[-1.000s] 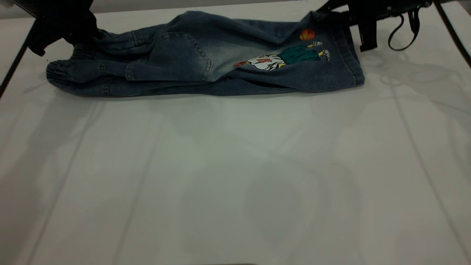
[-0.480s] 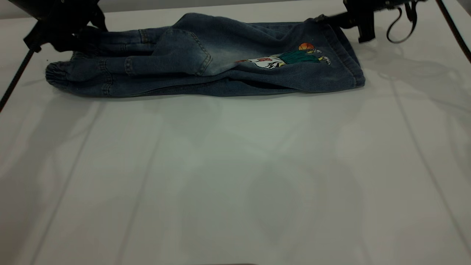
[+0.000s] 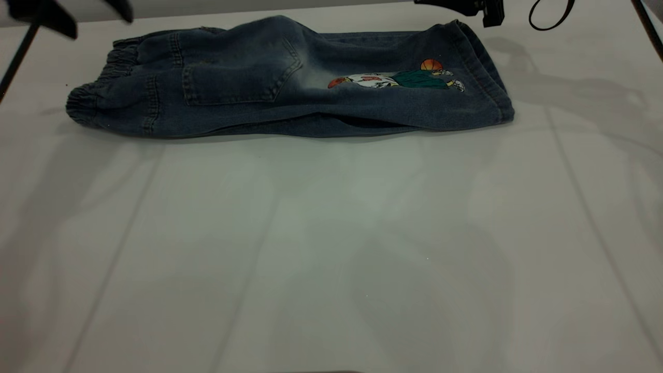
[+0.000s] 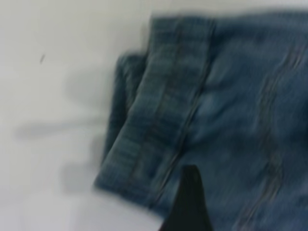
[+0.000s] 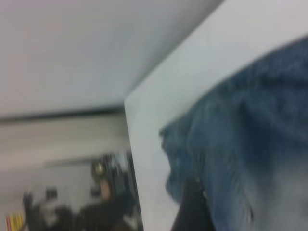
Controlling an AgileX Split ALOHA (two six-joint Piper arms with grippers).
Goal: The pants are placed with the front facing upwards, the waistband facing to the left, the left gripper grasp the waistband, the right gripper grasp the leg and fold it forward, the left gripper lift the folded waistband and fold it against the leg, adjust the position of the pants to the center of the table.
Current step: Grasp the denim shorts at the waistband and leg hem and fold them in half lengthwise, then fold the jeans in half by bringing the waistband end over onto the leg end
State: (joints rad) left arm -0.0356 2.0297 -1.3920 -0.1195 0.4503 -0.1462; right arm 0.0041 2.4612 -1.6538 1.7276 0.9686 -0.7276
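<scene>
Lying along the far edge of the table (image 3: pixel 331 248), the pants (image 3: pixel 290 83) are a flat, doubled band of blue denim, folded lengthwise with a back pocket facing up. The elastic waistband (image 3: pixel 90 101) sits toward the far left corner, and the leg hem (image 3: pixel 492 77) toward the far right corner, with a colourful cartoon print (image 3: pixel 399 79) beside it. The near half of the tabletop carries nothing but faint creases.

Both arms hang above the far edge, clear of the cloth. The left gripper (image 3: pixel 67 15) is over the far left corner, above the waistband; the left wrist view looks down on the gathered band with one dark fingertip (image 4: pixel 190 202) showing, and nothing is between its fingers. The right gripper (image 3: pixel 479 8) is over the far right corner, above the hem, with a loose cable loop (image 3: pixel 551 15) beside it. The left jaws are open; whether the right pair is spread or closed cannot be told, but neither grips the denim.

By my reading, the lengthwise fold is done and the next step is for the left gripper to take the waistband and carry it across onto the leg. To do that well, it should come down on both layers of the band together, lift only enough to clear the cloth, and lay the edge squarely over the hem so the layers do not slide apart. Afterwards the bundle needs drawing toward the middle of the tabletop.
</scene>
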